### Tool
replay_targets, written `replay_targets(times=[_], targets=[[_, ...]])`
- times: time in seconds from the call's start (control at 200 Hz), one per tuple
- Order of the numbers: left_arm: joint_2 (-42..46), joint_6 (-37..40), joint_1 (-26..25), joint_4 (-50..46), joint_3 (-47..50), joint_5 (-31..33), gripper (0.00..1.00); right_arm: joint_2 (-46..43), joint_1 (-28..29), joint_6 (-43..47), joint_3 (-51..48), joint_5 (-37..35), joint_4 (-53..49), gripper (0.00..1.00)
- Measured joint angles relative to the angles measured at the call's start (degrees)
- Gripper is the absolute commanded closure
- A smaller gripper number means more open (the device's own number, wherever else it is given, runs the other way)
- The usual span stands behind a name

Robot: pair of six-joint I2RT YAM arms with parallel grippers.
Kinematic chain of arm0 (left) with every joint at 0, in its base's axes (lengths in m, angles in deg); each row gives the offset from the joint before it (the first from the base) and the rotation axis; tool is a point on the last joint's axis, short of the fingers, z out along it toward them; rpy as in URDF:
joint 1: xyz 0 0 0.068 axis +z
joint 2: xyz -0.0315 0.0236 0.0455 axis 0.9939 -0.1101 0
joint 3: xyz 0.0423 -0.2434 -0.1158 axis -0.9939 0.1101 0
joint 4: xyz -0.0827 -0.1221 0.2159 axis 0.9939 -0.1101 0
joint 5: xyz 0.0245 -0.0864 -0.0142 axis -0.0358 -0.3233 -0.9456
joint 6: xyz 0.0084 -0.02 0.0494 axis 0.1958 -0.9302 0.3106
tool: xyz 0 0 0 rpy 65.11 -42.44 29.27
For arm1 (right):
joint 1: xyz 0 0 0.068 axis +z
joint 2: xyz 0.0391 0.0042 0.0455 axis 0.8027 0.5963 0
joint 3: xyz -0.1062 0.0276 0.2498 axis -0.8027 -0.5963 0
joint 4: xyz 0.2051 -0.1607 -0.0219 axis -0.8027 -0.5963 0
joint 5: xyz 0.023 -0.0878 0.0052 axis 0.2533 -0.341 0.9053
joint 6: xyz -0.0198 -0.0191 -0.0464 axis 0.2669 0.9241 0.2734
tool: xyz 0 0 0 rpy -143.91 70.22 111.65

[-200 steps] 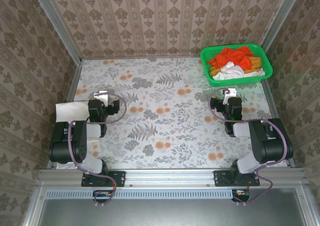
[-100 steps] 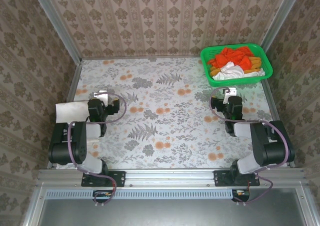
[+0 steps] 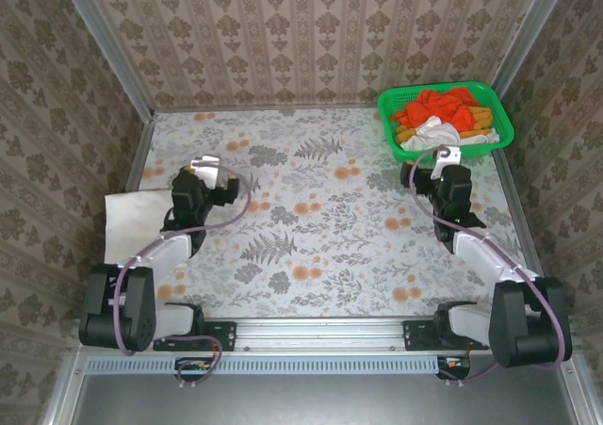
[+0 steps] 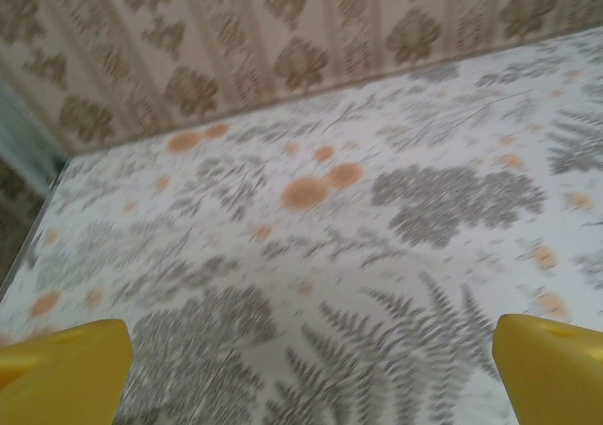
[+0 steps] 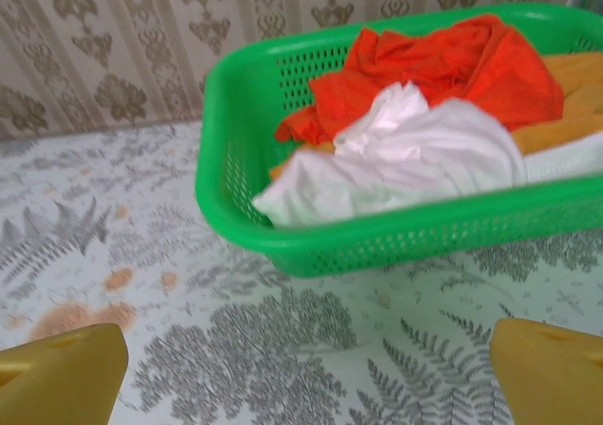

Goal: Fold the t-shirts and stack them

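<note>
Floral table (image 3: 320, 208), patterned walls. Both arms reached farther out than a second ago. Left gripper (image 4: 311, 378) spread wide over bare table, flat white t-shirt (image 3: 130, 225) behind and left of the jaws. Right gripper (image 5: 306, 378) spread wide too, now near the basket (image 5: 377, 237); crumpled t-shirts (image 5: 433, 67) inside, straight ahead of the jaws.

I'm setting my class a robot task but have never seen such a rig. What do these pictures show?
Two robot arms stand at the near edge of the table. One picture looks down from above; the other two come from wrist cameras, yellow fingertips at the bottom. The left hand and right hand are open, holding nothing. A green basket at the far right holds a crumpled red-orange t-shirt, a white t-shirt and an amber t-shirt. A flat white cloth lies beside the left arm.
</note>
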Motion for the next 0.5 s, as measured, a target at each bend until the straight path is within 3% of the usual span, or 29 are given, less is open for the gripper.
replay_targets(times=[0.17,0.5], targets=[[-1.97,1.25,-9.46,-3.28,-8.66,-0.83,0.00,3.26,-1.22,-3.82,14.05,-0.63,-10.54,0.00],[-14.19,1.31,-24.59,-5.90,-18.71,-1.86,0.00,29.57,-11.78,-12.76,45.42,-1.53,-28.87,0.00]])
